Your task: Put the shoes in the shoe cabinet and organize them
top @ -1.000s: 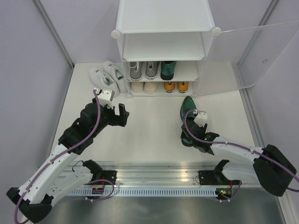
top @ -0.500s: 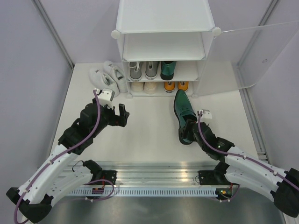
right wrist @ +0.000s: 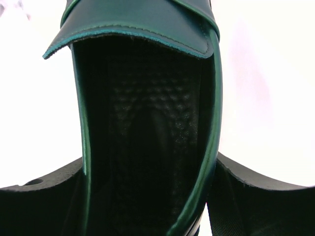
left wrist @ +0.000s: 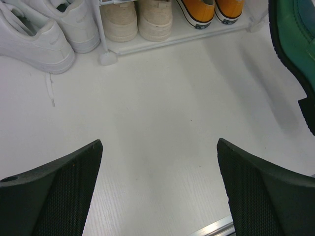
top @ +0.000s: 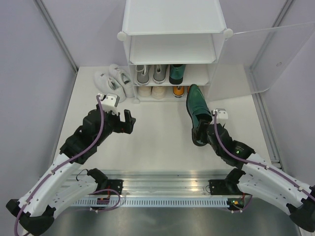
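The white shoe cabinet (top: 173,46) stands at the back of the table. Its middle shelf holds a grey pair (top: 150,73) and one dark green shoe (top: 177,73). On the bottom shelf are a cream pair (top: 151,91) (left wrist: 138,19) and orange shoes (top: 179,90) (left wrist: 214,10). White sneakers (top: 113,77) (left wrist: 44,29) lie on the table left of the cabinet. My right gripper (top: 201,133) (right wrist: 150,191) is shut on the heel of a second dark green shoe (top: 197,104) (right wrist: 142,98) (left wrist: 295,44), whose toe points at the bottom shelf. My left gripper (top: 123,121) (left wrist: 160,191) hangs open over bare table.
The cabinet's frosted door (top: 275,54) stands swung open at the right. Grey walls close in both sides of the white table (top: 157,142). A metal rail (top: 162,179) runs along the near edge between the arm bases.
The right arm has lifted the green shoe, toe now up against the cabinet front. The left arm has barely moved.
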`<state>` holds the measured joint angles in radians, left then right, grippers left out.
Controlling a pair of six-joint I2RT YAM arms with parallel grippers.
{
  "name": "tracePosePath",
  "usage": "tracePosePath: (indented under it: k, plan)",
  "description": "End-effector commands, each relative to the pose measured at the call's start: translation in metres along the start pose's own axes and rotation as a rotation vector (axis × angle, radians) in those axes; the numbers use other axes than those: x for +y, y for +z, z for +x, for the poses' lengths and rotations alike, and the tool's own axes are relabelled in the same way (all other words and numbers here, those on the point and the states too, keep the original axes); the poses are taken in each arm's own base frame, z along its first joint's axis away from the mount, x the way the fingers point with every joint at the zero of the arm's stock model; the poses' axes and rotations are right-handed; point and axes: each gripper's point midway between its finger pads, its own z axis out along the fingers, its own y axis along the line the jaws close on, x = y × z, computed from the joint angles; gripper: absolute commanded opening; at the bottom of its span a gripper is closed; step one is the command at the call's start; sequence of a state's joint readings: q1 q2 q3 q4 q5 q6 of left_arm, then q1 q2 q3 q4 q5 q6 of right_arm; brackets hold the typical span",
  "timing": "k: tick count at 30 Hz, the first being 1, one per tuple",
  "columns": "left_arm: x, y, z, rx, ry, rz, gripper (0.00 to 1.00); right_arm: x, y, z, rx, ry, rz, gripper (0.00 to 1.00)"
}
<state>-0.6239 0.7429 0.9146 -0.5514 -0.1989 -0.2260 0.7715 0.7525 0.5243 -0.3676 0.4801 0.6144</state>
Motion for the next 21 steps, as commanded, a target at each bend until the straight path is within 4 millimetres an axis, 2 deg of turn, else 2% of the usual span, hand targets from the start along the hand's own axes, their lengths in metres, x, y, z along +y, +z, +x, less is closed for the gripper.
tracePosePath:
  k: [1, 2, 5, 9, 16, 21]
  plan:
    - [-0.004, -0.003, -0.008, -0.032, 0.024, 0.030, 0.99, 0.020, -0.008, -0.078, -0.211, 0.043, 0.001, 0.01]
    - [-0.004, -0.004, -0.008, -0.033, 0.024, 0.030, 0.99, 0.026, -0.010, -0.092, -0.233, 0.052, -0.002, 0.01]
    - [-0.004, -0.004, -0.009, -0.036, 0.023, 0.031, 0.99, 0.034, -0.001, -0.111, -0.257, 0.051, 0.011, 0.01]
    - [-0.004, -0.005, -0.009, -0.038, 0.021, 0.028, 0.99, 0.028, 0.023, -0.135, -0.272, 0.056, 0.052, 0.01]
    - [-0.004, -0.005, -0.009, -0.041, 0.023, 0.032, 0.99, 0.026, 0.057, -0.201, -0.345, 0.040, 0.075, 0.01]
    - [-0.003, -0.006, -0.010, -0.047, 0.023, 0.025, 1.00, 0.020, 0.078, -0.226, -0.356, 0.025, 0.113, 0.01]
